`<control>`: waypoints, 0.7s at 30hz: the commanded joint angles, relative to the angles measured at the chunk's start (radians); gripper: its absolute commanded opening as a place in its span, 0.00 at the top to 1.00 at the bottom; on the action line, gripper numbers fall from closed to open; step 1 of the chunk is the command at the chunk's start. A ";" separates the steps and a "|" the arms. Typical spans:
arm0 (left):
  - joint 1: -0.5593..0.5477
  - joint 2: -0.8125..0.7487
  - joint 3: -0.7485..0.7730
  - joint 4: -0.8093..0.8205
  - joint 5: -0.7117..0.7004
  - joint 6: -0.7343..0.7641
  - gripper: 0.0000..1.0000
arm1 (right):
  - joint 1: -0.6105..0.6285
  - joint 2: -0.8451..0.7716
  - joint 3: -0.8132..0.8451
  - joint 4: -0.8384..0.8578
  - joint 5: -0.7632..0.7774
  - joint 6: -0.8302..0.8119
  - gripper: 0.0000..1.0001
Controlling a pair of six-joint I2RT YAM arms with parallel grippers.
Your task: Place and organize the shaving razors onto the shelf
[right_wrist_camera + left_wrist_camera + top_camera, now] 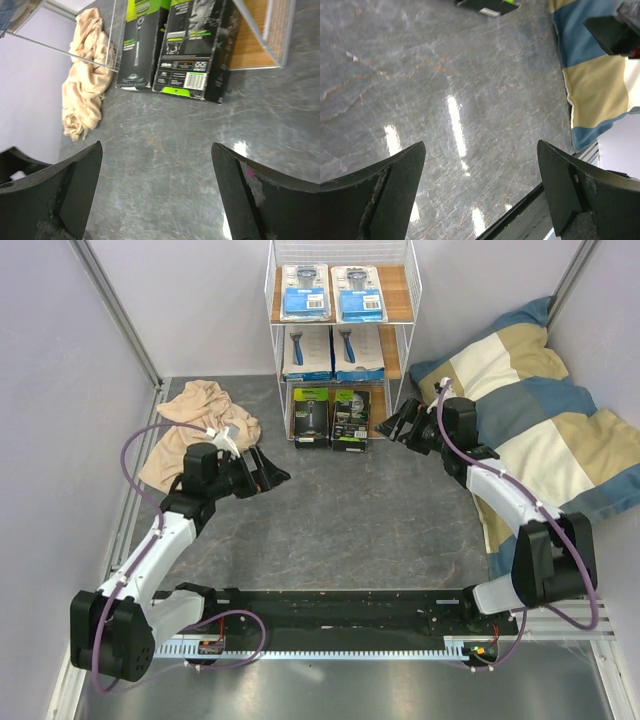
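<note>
We see all six razor packs on the shelf (270,340), which stands at the far middle of the desk (350,530). Each level holds a matching pair, side by side, faces turned to the near side.

On the top board sit two blister cards (305,292) (358,293). Their long axes run near to far in the top view, and we cannot tell whether they lean back or lie flat.

On the middle level two white packs (308,352) (358,352) stand upright, long axes vertical. The blue razors printed on them have their heads up.

At the lowest level two black boxes (311,417) (350,418) also stand upright with a narrow gap between them. In the right wrist view the razor on the left box (142,45) stands head up, and the right box (197,47) is turned slightly out of line. Their lower edges meet the grey desk at the shelf's near side. We cannot tell whether they rest on the board or on the desk.

The left fingers (270,473) are spread wide and hold nothing, above bare desk, near and left of the shelf. The right fingers (392,425) are also spread wide and hold nothing, just right of the black boxes and pointing at them.

A beige cloth (195,425) lies crumpled left of the shelf. A striped pillow (540,410) lies on the right.
</note>
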 commanded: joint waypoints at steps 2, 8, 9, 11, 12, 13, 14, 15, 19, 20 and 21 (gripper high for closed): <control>-0.005 -0.033 0.142 -0.123 -0.063 0.132 0.00 | 0.001 -0.158 -0.027 -0.196 0.144 -0.144 0.02; -0.006 -0.041 0.225 -0.191 -0.120 0.165 0.00 | 0.001 -0.322 -0.119 -0.271 0.227 -0.204 0.02; -0.006 -0.044 0.236 -0.193 -0.123 0.170 0.00 | 0.003 -0.360 -0.133 -0.279 0.251 -0.212 0.02; -0.006 -0.051 0.241 -0.199 -0.143 0.172 0.00 | 0.001 -0.397 -0.177 -0.296 0.273 -0.222 0.02; -0.005 -0.057 0.242 -0.202 -0.149 0.172 0.00 | 0.001 -0.432 -0.191 -0.299 0.291 -0.230 0.02; -0.006 -0.061 0.239 -0.203 -0.152 0.175 0.00 | 0.003 -0.448 -0.205 -0.305 0.299 -0.235 0.02; -0.005 -0.062 0.241 -0.203 -0.157 0.175 0.00 | 0.003 -0.463 -0.223 -0.310 0.308 -0.236 0.02; -0.006 -0.068 0.239 -0.202 -0.157 0.176 0.00 | 0.003 -0.488 -0.233 -0.314 0.323 -0.241 0.02; -0.008 -0.073 0.239 -0.203 -0.161 0.184 0.00 | 0.001 -0.526 -0.259 -0.311 0.343 -0.258 0.02; -0.006 -0.071 0.241 -0.203 -0.161 0.185 0.00 | 0.003 -0.528 -0.260 -0.311 0.345 -0.262 0.02; -0.006 -0.073 0.242 -0.203 -0.160 0.188 0.00 | 0.001 -0.526 -0.260 -0.308 0.348 -0.270 0.02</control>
